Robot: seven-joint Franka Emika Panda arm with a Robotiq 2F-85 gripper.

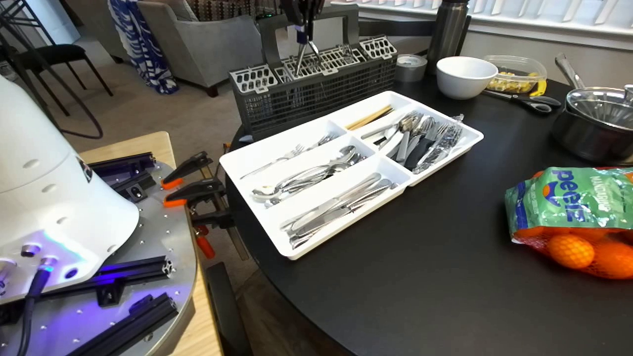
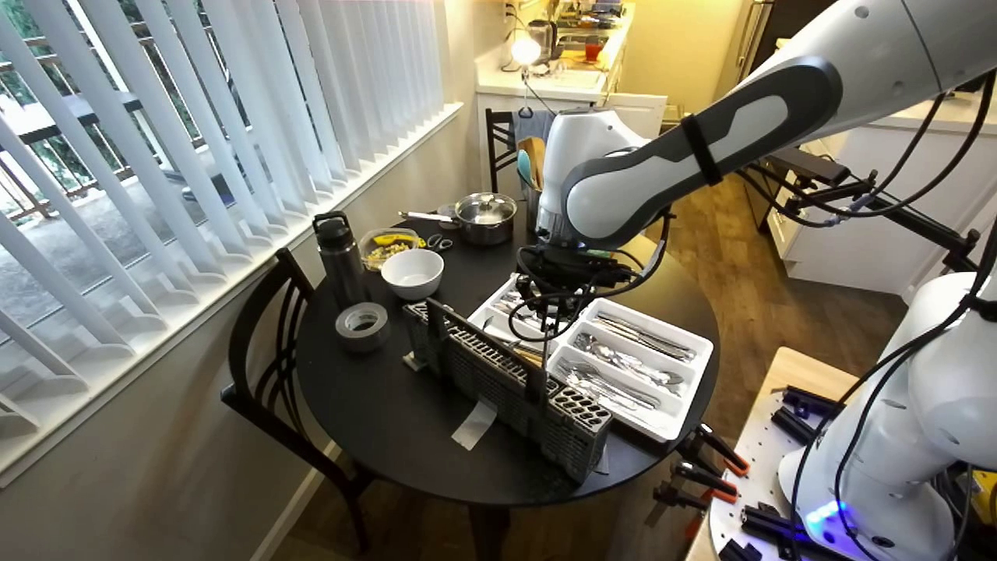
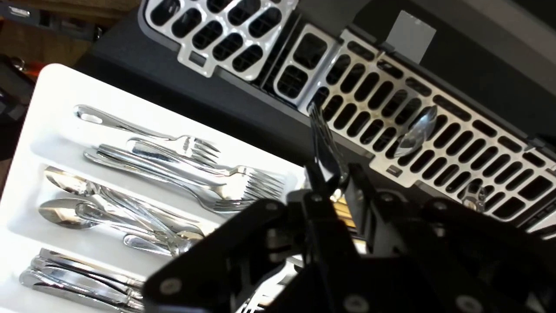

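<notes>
In an exterior view the grey basket (image 1: 321,88) stands just beyond the white tray (image 1: 257,209), presumably so I can reach both. The tray's forks (image 3: 236,191), spoons (image 3: 65,214) and knives (image 1: 326,220) lie in 3 compartments, apparently sorted by kind; the basket's slots seem meant to keep pieces standing apart. My gripper (image 3: 334,169) is over the basket's near edge, its 2 fingers a narrow gap apart around 1 nearly upright piece of cutlery (image 3: 325,140), whose lower end meets the slots. I can't tell whether they're clamped on it.
</notes>
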